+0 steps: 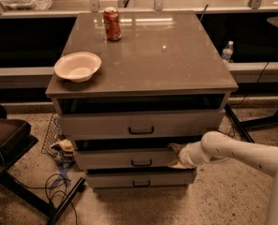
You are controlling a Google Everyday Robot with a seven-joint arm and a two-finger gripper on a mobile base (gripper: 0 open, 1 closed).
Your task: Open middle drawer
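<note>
The grey cabinet has three drawers stacked under its top. The middle drawer [125, 160] has a flat grey front and a small black handle [141, 162]; a dark gap shows above its front. The top drawer [139, 124] sits above it and the bottom drawer [140, 178] below. My gripper [174, 156] is at the end of a white arm [237, 153] coming from the right. It is at the right end of the middle drawer's front, to the right of the handle. One tan finger is at the drawer's upper edge, one lower.
A white bowl [77, 66] and a red soda can [112, 24] stand on the cabinet top [162, 50]. A water bottle [227, 51] stands behind on the right. A dark chair [7, 139], cables and clutter [61, 149] lie on the floor at left.
</note>
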